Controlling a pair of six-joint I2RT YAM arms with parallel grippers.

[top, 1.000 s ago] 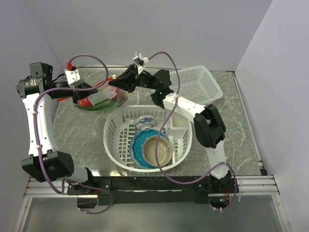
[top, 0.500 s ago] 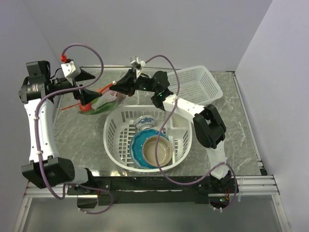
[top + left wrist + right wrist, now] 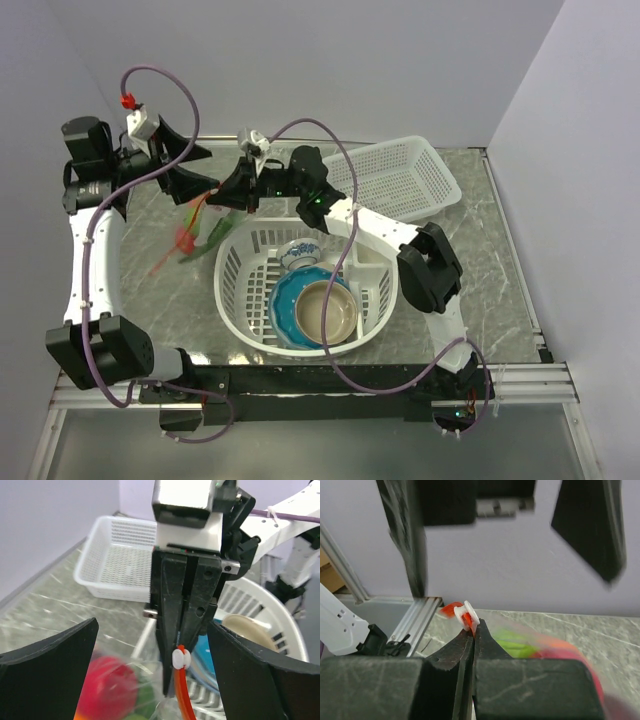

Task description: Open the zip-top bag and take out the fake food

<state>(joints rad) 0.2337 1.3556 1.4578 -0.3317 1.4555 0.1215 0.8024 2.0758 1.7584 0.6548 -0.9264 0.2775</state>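
The right pincer (image 3: 472, 639) is pressed together on the bag's red zip strip (image 3: 465, 618); the left pincer (image 3: 208, 168) is spread wide.
The clear bag (image 3: 203, 222) hangs blurred under the right pincer, red and green fake food (image 3: 186, 240) showing through it, just left of the round white basket (image 3: 224, 285).

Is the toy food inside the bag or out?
Inside: the fake food shows, blurred, through the clear zip-top bag hanging from the shut right hand.

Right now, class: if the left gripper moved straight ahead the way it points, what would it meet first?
Most likely the right gripper, shut on the zip-top bag at its red strip, dead ahead of the open left gripper; depth is unclear.
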